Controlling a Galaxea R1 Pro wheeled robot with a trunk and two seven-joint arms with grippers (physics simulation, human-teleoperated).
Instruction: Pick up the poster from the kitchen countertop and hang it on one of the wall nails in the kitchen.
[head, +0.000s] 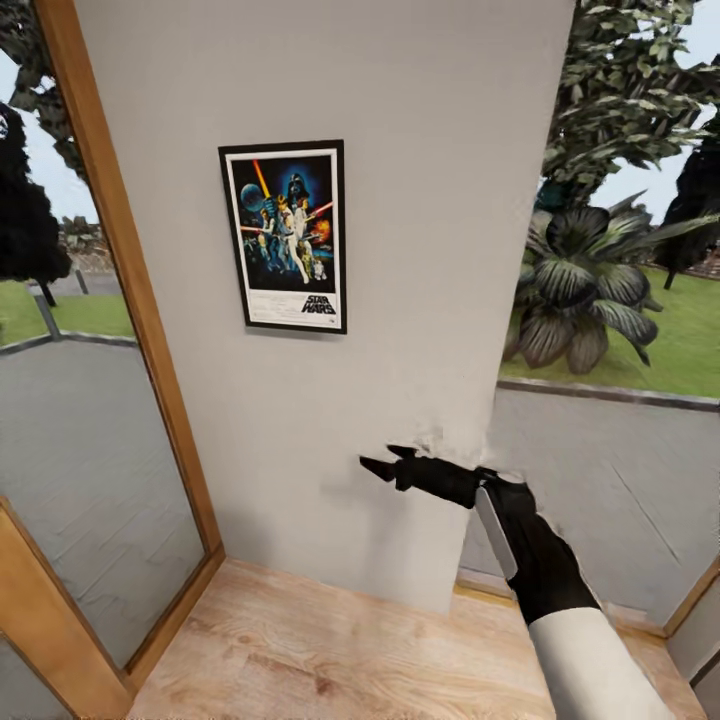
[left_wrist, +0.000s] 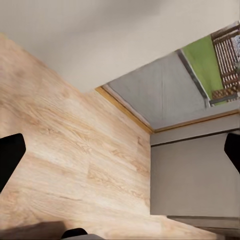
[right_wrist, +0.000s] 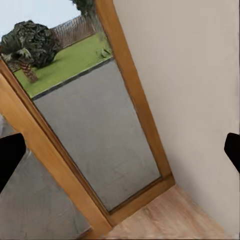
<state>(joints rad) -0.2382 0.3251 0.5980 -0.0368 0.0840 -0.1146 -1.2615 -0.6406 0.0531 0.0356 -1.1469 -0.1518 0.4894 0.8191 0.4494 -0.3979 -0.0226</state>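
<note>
The right gripper (head: 385, 462) is low in front of the pale grey wall (head: 420, 200), and its two black fingers point to the left, toward the wall surface. The fingers stand apart and nothing is between them. In the right wrist view the two fingertips (right_wrist: 10, 155) are at the opposite edges of the picture, so the jaws are wide. The right arm comes up from the lower right: a white forearm (head: 590, 660), then a black wrist part that bends toward the wall.

In the left wrist view the left gripper (left_wrist: 120, 155) is also wide, with dark fingertips at both edges and the wooden floor (left_wrist: 65, 150), walls and a glass pane in view.

The poster (head: 284, 236) hangs upright on the wall, above and to the left of the right gripper and well apart from it. Nothing touches it.

Left of the wall there is a tall glass pane in a wooden frame (head: 130, 280). To the right, through another pane, a grey paved ground, a large leafy plant (head: 585, 285) and green grass are visible. The wooden floor reaches the foot of the wall.
</note>
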